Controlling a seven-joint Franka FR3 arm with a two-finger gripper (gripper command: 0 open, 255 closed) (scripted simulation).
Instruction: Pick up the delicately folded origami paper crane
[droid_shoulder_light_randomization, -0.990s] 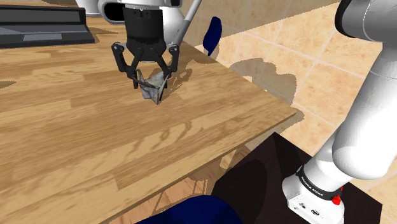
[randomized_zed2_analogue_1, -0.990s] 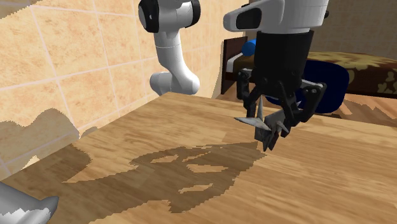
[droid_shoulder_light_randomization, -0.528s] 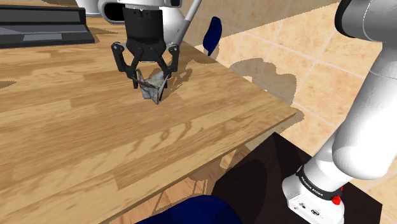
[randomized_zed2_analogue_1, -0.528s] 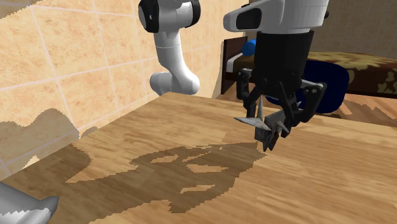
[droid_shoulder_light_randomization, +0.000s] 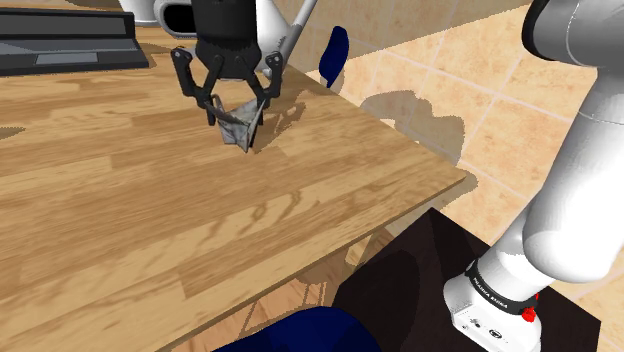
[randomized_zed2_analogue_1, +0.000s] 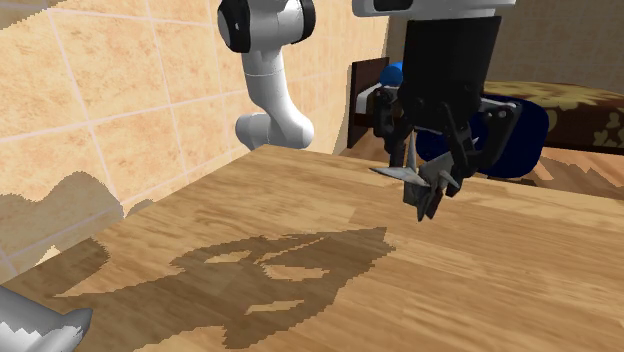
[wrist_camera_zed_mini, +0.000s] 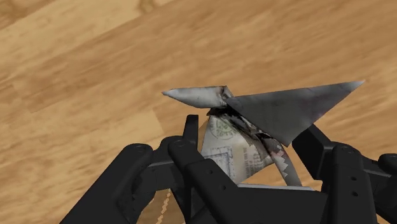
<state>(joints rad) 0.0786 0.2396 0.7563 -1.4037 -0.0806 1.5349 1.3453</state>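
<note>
The paper crane (droid_shoulder_light_randomization: 238, 124) is a grey, printed folded figure with pointed wings. It hangs a little above the wooden table (droid_shoulder_light_randomization: 130, 230), clasped between the black fingers of my gripper (droid_shoulder_light_randomization: 233, 107). In the second exterior view the crane (randomized_zed2_analogue_1: 418, 183) sits in the gripper (randomized_zed2_analogue_1: 432, 178) clear of the table top (randomized_zed2_analogue_1: 300, 300), its shadow lying below and to the left. The wrist view has the crane (wrist_camera_zed_mini: 254, 121) close up, its wing spread wide and its body pinched between the fingers (wrist_camera_zed_mini: 191, 137).
A dark flat laptop-like object (droid_shoulder_light_randomization: 65, 47) lies at the table's far left in the shoulder view. The table edge (droid_shoulder_light_randomization: 440, 195) runs near my stand (droid_shoulder_light_randomization: 450, 290). Blue rounded objects (droid_shoulder_light_randomization: 335, 50) (randomized_zed2_analogue_1: 520, 135) stand beyond the table. A tiled wall (randomized_zed2_analogue_1: 110, 90) is behind.
My gripper has risen with the crane in it, lifting it off the table top. The shadow on the wood has slid away to the second exterior view's left.
</note>
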